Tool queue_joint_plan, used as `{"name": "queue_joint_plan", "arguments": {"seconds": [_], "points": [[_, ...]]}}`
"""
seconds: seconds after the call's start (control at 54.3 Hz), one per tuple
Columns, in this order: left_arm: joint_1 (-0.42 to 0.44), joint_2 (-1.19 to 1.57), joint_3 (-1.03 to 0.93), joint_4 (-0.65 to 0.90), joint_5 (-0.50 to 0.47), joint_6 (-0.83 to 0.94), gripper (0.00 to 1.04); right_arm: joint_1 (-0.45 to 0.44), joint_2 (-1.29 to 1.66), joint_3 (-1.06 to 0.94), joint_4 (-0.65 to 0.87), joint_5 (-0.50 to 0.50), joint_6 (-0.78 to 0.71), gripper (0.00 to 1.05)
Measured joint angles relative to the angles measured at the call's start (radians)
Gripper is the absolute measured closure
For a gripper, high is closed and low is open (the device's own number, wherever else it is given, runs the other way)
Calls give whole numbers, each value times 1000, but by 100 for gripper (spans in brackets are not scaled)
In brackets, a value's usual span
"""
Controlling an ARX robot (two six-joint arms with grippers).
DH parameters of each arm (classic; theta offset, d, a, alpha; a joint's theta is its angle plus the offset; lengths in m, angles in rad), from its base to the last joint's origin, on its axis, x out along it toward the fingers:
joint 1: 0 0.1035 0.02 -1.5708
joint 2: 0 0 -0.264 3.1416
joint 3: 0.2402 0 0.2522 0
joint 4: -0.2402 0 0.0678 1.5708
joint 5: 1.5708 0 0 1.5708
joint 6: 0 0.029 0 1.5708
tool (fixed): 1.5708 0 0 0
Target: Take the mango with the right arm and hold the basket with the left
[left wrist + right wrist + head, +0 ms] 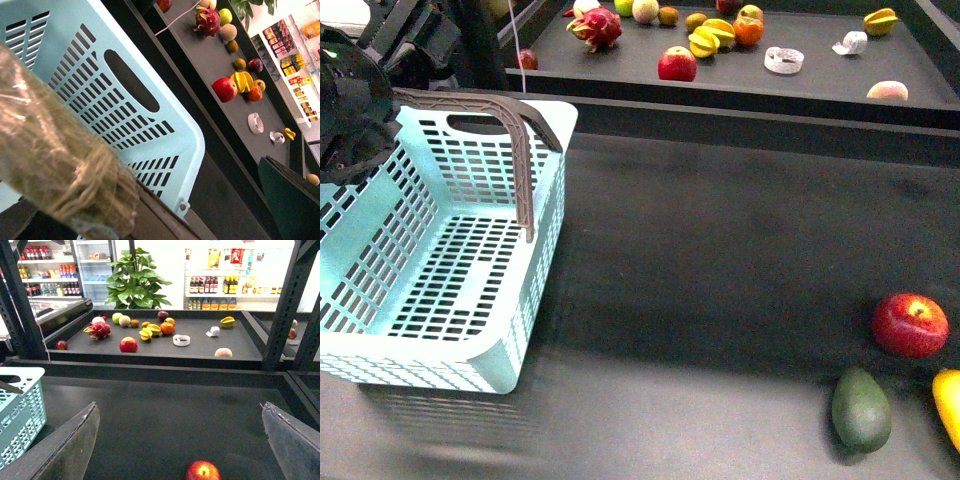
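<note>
Lying at right near edge of surface: mango, cut by frame, beside dark green fruit, near red apple. Right gripper jaws spread wide. Basket far left. Left gripper at its handle, jaw state cannot tell.

Wide-spread right pincer frames a red apple.

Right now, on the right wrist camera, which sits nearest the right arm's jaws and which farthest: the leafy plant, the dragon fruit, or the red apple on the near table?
1. Red apple: on the near table, just ahead of the open jaws.
2. Dragon fruit: on the raised tray beyond the table.
3. Leafy plant: behind that tray, farthest.
</note>
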Motion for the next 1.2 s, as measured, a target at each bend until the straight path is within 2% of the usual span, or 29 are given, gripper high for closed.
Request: {"name": "queue_joint_plan", "arguments": {"seconds": [0.166, 0.46, 0.552, 0.718, 1.031, 1.197], "points": [[3, 31, 32, -13, 15, -2, 7, 0, 0, 0, 0, 0, 0, 8], [0, 57, 58, -40, 24, 0, 59, 0, 0, 0, 0, 0, 0, 8], [-11, 55, 48, -5, 66, 2, 78, 0, 0, 0, 0, 0, 0, 8], [-30, 12, -31, 13, 114, 53, 96, 0, 0, 0, 0, 0, 0, 8], [-49, -288, -254, 19, 179, 259, 97, 0, 0, 0, 0, 0, 0, 8], [-59, -499, -414, 31, 270, 382, 97, 0, 0, 0, 0, 0, 0, 8]]}}
